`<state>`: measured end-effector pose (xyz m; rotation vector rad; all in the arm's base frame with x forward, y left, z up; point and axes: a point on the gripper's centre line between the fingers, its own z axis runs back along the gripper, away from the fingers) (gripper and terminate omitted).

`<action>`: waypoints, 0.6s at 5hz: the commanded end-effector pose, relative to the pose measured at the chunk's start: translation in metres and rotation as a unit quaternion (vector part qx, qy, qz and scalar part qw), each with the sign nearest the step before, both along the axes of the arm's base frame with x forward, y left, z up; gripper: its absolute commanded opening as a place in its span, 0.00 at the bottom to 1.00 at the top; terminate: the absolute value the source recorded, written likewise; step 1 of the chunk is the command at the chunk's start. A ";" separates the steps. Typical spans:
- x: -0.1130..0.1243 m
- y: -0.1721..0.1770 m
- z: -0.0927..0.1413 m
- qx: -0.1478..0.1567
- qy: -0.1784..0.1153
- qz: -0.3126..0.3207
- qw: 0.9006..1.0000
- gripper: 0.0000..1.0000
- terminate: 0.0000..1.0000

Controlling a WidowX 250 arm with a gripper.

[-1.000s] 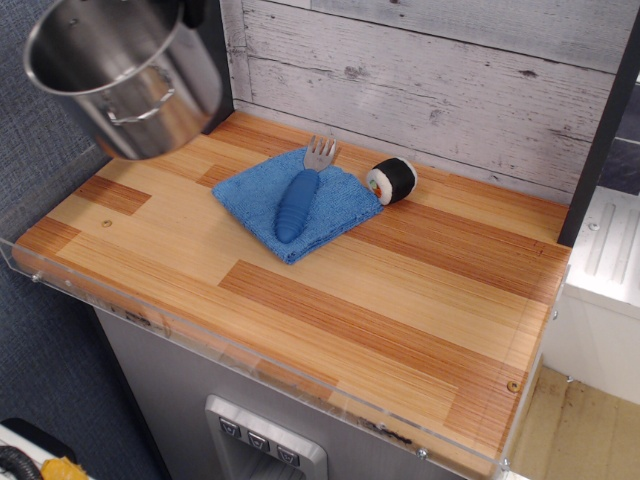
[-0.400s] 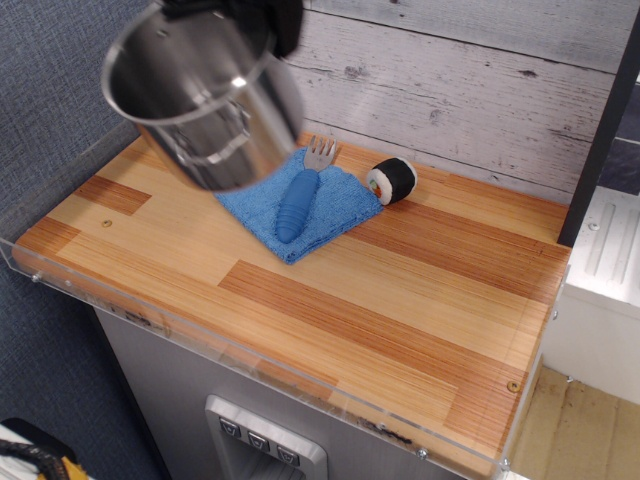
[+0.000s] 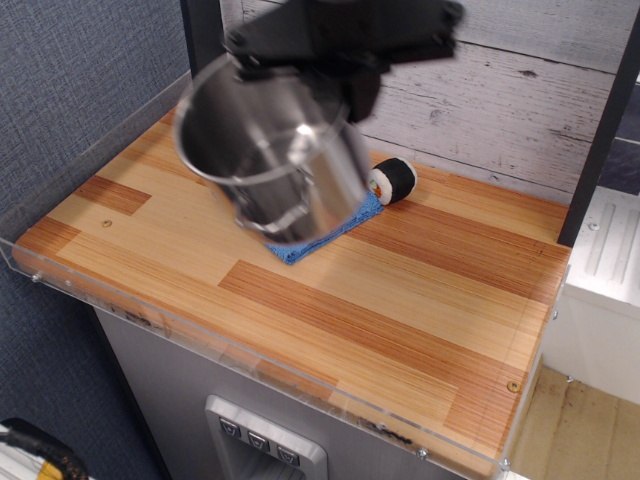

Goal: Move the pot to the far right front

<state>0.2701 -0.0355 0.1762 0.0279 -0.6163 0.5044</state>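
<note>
A wooden butcher-block counter point(image 3: 400, 300) fills most of the frame, running from the left edge down to the lower right, with a clear acrylic guard point(image 3: 250, 355) along its near edge and left side. Behind it, across the upper right, stands a whitewashed plank wall point(image 3: 520, 90).

The stainless-steel pot point(image 3: 275, 150) hangs in the air in the upper centre-left of the frame, tilted so that its open mouth faces the upper left and its base points toward the lower right. A wire loop handle shows on its side. It is blurred.

The black gripper point(image 3: 345, 45) sits at the top centre of the frame, against the pot's upper rim, and carries the pot. Its fingers are smeared and partly hidden, so the exact hold on the rim cannot be made out.

A blue cloth point(image 3: 325, 235) lies on the counter below the pot, mostly covered by it; only its lower-right corner and edge show.

A sushi roll point(image 3: 392, 180) lies just right of the pot, near the wall, its cut face turned left.
</note>
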 end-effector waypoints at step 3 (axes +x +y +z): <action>0.005 -0.053 -0.088 0.033 0.027 -0.060 0.997 0.00 0.00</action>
